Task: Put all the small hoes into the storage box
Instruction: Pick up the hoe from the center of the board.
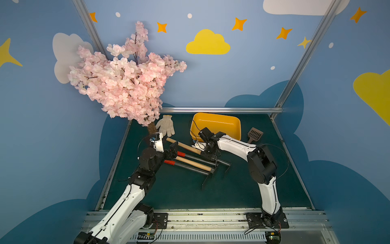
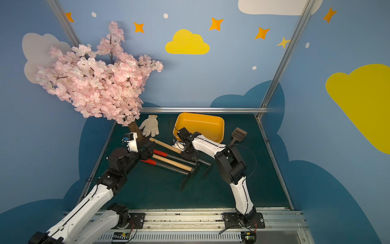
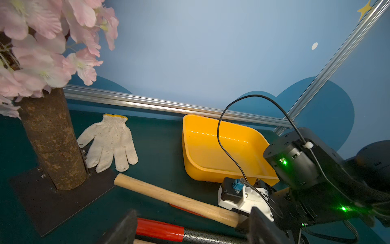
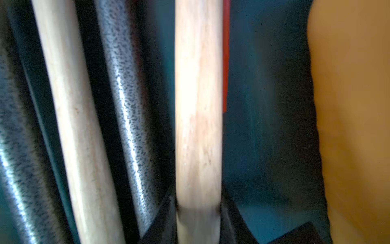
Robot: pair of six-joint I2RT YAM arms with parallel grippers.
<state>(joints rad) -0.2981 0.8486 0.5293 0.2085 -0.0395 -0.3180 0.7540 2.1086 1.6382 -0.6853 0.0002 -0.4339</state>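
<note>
Progress stands at the grasp and no further. In both top views the storage box (image 1: 219, 126) (image 2: 200, 126) sits empty at the back of the green mat (image 1: 168, 190), just right of centre frame. The small hoe (image 1: 183, 145) lies outside it, just below and left of the box. Its wooden handle slants from near the white glove (image 1: 166, 126) down towards the right.

It is the uppermost of five long tools lying side by side. Below it are a second wooden-handled hoe (image 1: 192, 162) and three grey-shafted tools (image 1: 196, 159) with red grips.

The right gripper (image 1: 207, 155) is down on the handle's lower-right end. In the blurred right wrist view the wooden shaft (image 4: 198, 105) runs up the middle of the frame, and the dark jaws press against both its sides at the bottom edge, so it appears clamped. No clear lift shows.

The left gripper (image 3: 192, 230) hangs over the tools' handle ends at left of centre, its jaws wide apart and holding nothing.

What is left, by the look of it, is lifting the hoe, carrying it over the rim and letting go. The handle looks longer than the box, so it will likely rest on the rim.
</note>
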